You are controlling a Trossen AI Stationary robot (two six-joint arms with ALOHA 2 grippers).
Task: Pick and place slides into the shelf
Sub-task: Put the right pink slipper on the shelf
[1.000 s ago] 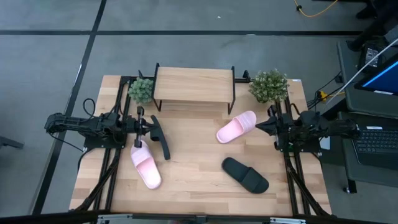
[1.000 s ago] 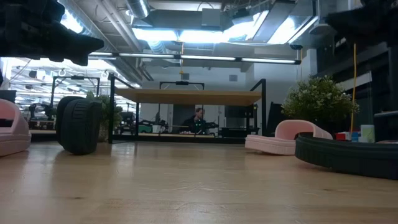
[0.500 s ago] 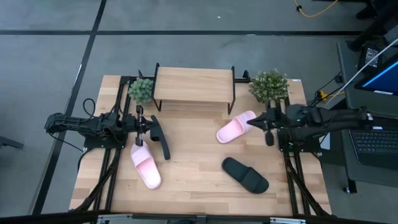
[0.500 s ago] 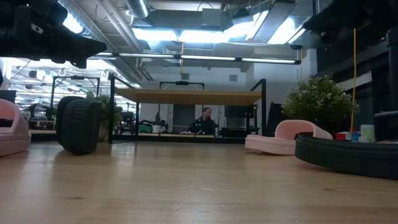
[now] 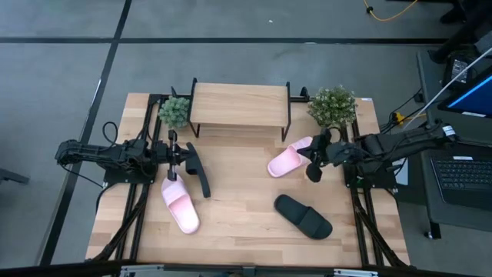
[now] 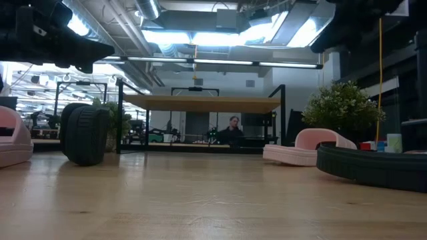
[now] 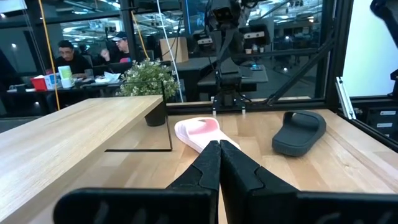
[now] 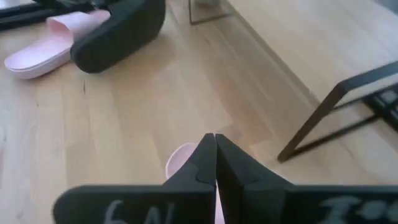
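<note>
The shelf [image 5: 238,108] stands at the table's far edge, its plank top bare. One pale pink slide [image 5: 290,158] lies in front of the shelf's right end, and a black slide [image 5: 304,217] lies flat nearer the front. Another pink slide [image 5: 180,205] lies on the left. Beside it the second black slide [image 5: 198,168] stands on its side edge [image 6: 85,133]. My right gripper [image 5: 307,157] is shut and hovers high over the right pink slide [image 8: 177,158]. My left gripper [image 5: 183,154] is shut too [image 7: 219,154], held above the table by the upright black slide.
Two small potted plants [image 5: 175,110] [image 5: 332,105] flank the shelf's ends. The shelf's thin black legs [image 8: 311,127] stand just beyond the right pink slide. Bare tabletop [image 5: 238,192] lies between the left and right slides. A laptop [image 5: 465,108] sits off the table's right side.
My right arm has reached out toward the table's left, from beside the right plant until it is over the right end of the right pink slide, its wrist tipping downward. The slides have stayed where they were.
</note>
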